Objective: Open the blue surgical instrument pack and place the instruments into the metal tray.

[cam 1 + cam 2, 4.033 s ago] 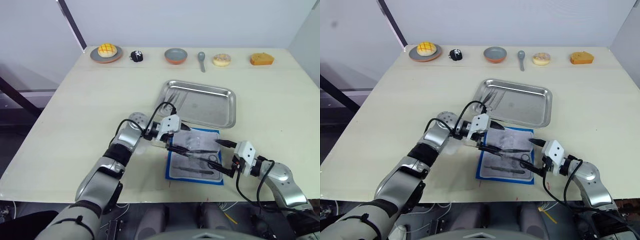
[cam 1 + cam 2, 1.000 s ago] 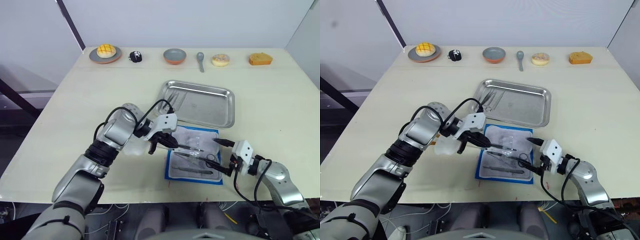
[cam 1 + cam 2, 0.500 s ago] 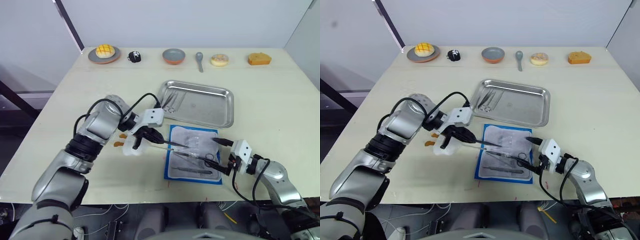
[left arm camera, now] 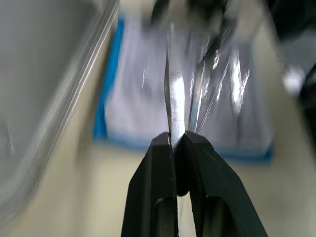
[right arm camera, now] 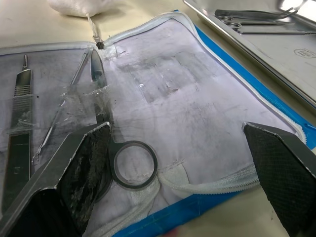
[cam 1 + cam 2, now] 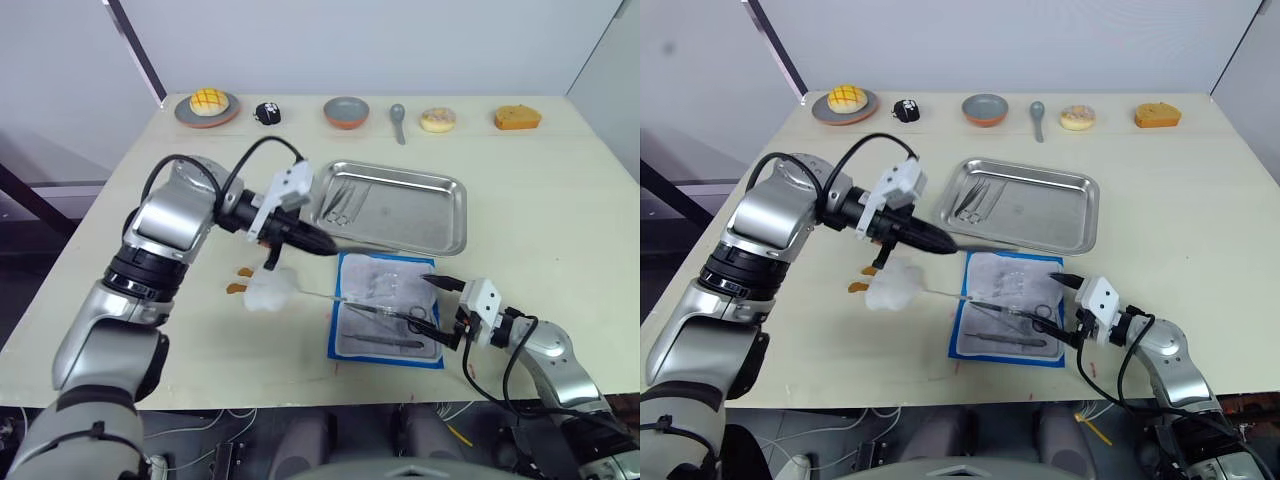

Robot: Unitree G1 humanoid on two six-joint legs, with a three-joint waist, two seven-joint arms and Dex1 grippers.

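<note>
Blue surgical instrument pack [image 6: 388,309] lies unzipped and flat on the table [image 6: 560,190], lining up, just beside the near rim of the metal tray [image 6: 450,212]. Left hand [image 6: 940,243] is clamped on a slim metal instrument [image 4: 175,96], held above the table between pack and tray; a few instruments [image 6: 341,200] already rest in the tray's left end. Right hand [image 6: 446,311] sits at the pack's right edge, fingers spread wide, holding nothing, ring-handled scissors [image 5: 109,143] and a flat-handled tool [image 5: 19,106] just ahead of it. Judgement: these tools are stiff, light and slick (polished steel, thin shafts), likely to pivot in a pinch; best taken mid-shaft or just ahead of the rings. Clear pockets may snag tips.
</note>
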